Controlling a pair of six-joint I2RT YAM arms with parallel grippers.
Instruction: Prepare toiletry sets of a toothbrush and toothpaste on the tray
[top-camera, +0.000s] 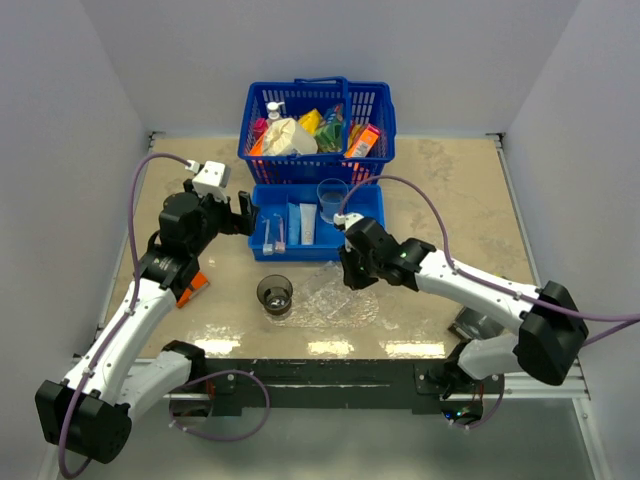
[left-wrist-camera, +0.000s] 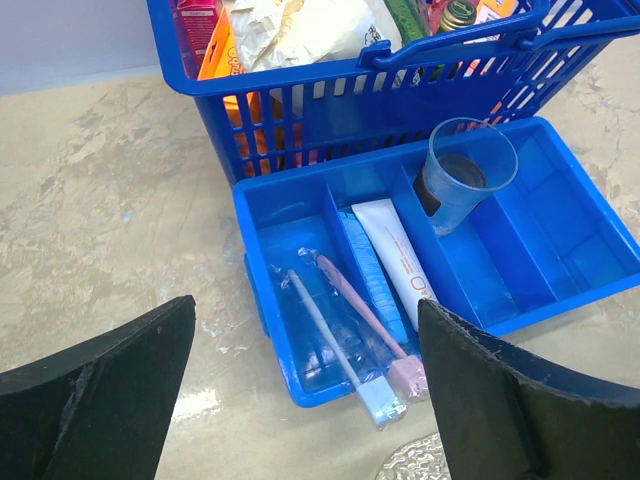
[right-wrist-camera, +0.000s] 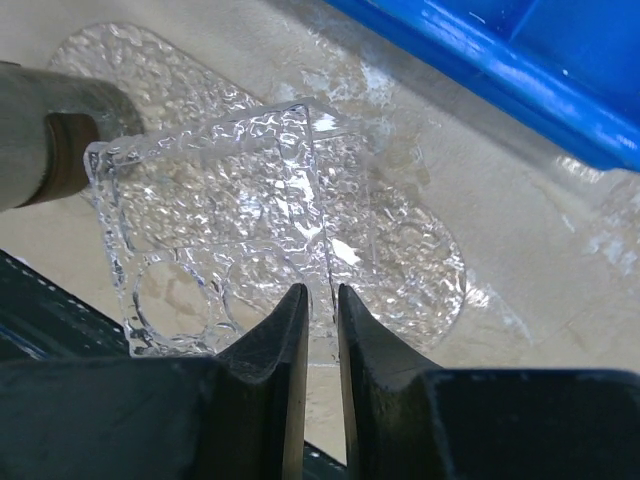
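My left claw (top-camera: 244, 214) is spread wide and holds nothing. It hangs just off the left end of the blue divided bin (left-wrist-camera: 560, 240), which sits at its 3 o'clock in the top view. On the left wrist camera the two wrapped toothbrushes (left-wrist-camera: 345, 335) lie between my fingers, toward 12 o'clock. They rest side by side in the bin's leftmost compartment, heads toward the near wall, apart from both fingers. The white toothpaste (left-wrist-camera: 395, 255) lies in the next compartment at their 2 o'clock, with a pale blue tube (left-wrist-camera: 372, 278) pressed against its left side. A clear blue cup (left-wrist-camera: 465, 175) stands tilted in the compartment beyond. The blue basket (left-wrist-camera: 300, 110) of packets sits at 12 o'clock, touching the bin.

Further right, a smoky cup (top-camera: 275, 293) stands on the table at the 9 o'clock edge of the tray (top-camera: 345, 305). The tray lies at 6 o'clock from the bin.

My right claw (right-wrist-camera: 322, 300) is over the tray with its fingers pressed almost together. They pinch the near edge of a clear bumpy panel (right-wrist-camera: 220, 200) with a round hole in it. That panel reaches from the fingertips toward 11 o'clock, above the tray's oval surface.
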